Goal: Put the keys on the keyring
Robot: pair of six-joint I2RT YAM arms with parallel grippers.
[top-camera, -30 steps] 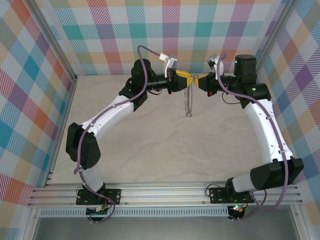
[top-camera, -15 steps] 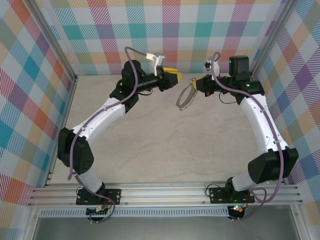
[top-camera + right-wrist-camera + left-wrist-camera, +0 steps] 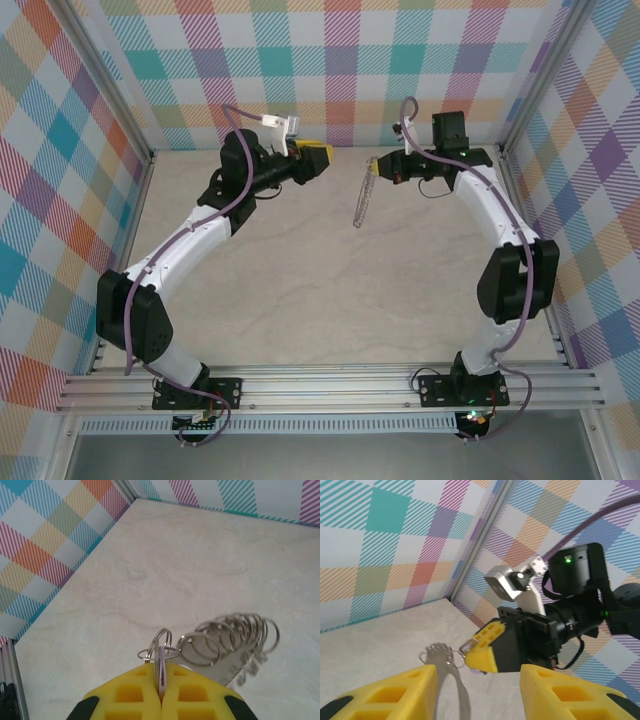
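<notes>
The keyring [image 3: 362, 200] is clenched in the right gripper [image 3: 378, 166] at far centre; the left gripper [image 3: 322, 155] is released, empty; the key [image 3: 478, 671], possibly threaded already, must be verified next.

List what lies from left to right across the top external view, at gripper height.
left gripper, open → keyring, hanging over the table → right gripper, shut on the keyring's top end
</notes>
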